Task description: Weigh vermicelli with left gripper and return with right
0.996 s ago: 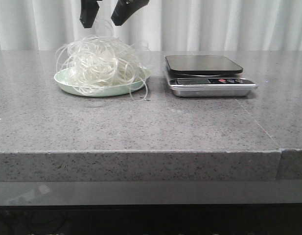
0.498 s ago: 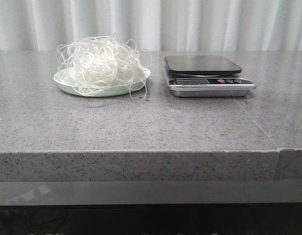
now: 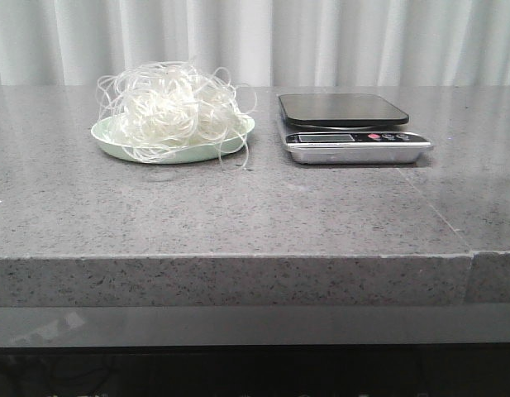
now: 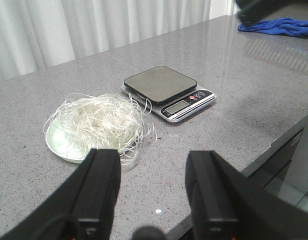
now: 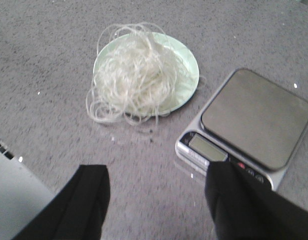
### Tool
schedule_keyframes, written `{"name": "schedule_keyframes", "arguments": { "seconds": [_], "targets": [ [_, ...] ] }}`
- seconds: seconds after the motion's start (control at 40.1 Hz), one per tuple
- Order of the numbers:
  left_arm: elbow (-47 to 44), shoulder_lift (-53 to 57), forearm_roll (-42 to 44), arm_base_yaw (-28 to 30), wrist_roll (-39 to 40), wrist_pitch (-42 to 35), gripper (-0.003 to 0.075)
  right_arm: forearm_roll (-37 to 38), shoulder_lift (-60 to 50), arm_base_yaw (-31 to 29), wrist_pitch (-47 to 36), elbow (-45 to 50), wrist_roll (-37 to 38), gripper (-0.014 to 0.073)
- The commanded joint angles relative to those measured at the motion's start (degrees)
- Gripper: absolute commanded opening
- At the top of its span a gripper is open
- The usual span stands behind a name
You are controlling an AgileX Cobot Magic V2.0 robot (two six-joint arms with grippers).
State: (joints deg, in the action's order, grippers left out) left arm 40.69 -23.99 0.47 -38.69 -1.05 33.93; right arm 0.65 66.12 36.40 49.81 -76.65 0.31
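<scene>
The vermicelli (image 3: 170, 106) is a fluffy whitish tangle heaped on a pale green plate (image 3: 106, 138) at the table's back left. It also shows in the left wrist view (image 4: 101, 121) and the right wrist view (image 5: 136, 75). A black and silver kitchen scale (image 3: 345, 124) stands empty to its right. No gripper shows in the front view. My left gripper (image 4: 154, 187) is open and empty, well back from the plate above the table's front edge. My right gripper (image 5: 156, 200) is open and empty, high above the table in front of the scale (image 5: 248, 122).
The grey stone table's front edge (image 3: 238, 256) runs across the front view, with a seam at the right (image 3: 472, 255). A blue cloth (image 4: 283, 25) lies far off on the table in the left wrist view. White curtains hang behind.
A gripper that hung just above the vermicelli one second ago has lifted out of the front view. The vermicelli stays on the plate, its strands shifted slightly.
</scene>
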Motion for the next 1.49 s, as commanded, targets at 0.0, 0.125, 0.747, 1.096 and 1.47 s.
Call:
{"name": "schedule_keyframes", "arguments": {
  "seconds": [0.0, 0.125, 0.747, 1.096, 1.47],
  "targets": [
    [1.4, -0.3, -0.5, -0.3, 0.5, -4.5, 0.0407, 0.9, -7.2, -0.3, -4.1, 3.7, 0.4, 0.0534],
    [1.4, -0.3, -0.5, -0.3, 0.5, -4.5, 0.0407, 0.9, -15.2, -0.3, -3.5, 10.6, 0.8, 0.0534],
    [1.4, -0.3, -0.5, -0.3, 0.5, -4.5, 0.0407, 0.9, -44.0, -0.3, 4.1, 28.0, 1.0, 0.0534],
    [1.4, -0.3, -0.5, -0.3, 0.5, -4.5, 0.0407, 0.9, -44.3, -0.3, 4.1, 28.0, 1.0, 0.0502],
    [1.4, -0.3, -0.5, -0.3, 0.5, -4.5, 0.0180, 0.9, -44.3, -0.3, 4.0, 28.0, 1.0, 0.0195]
  ]
}}
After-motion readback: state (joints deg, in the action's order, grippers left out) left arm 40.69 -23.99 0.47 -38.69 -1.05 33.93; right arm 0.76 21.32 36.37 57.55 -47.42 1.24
